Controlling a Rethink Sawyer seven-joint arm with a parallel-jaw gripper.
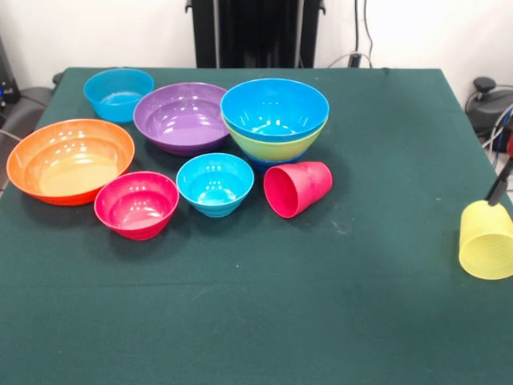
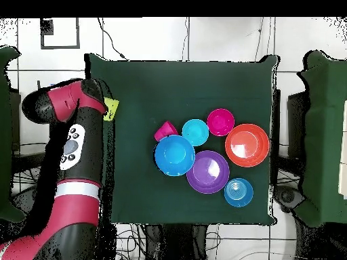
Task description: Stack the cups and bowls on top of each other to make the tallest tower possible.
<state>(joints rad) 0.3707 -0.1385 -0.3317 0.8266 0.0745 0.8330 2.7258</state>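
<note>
My gripper (image 1: 498, 192) is at the table's right edge in the front view, open at the translucent yellow cup (image 1: 486, 239). From overhead the gripper (image 2: 106, 106) and yellow cup (image 2: 111, 109) sit at the table's left edge under the red arm. The tower (image 1: 274, 120) is a bright blue bowl (image 1: 274, 107) nested in a lime green bowl (image 1: 280, 144), with a sliver of blue beneath. The red-pink cup (image 1: 298, 188) lies on its side in front of it. Loose bowls are purple (image 1: 183, 117), small blue (image 1: 119, 94), orange (image 1: 70, 160), pink-red (image 1: 136, 204) and cyan (image 1: 215, 184).
The green table (image 1: 321, 305) has open cloth across its near half and between the bowls and the yellow cup. Cables and dark equipment (image 1: 489, 100) lie off the table's right side. In the overhead view the arm (image 2: 74, 145) runs along the table's left edge.
</note>
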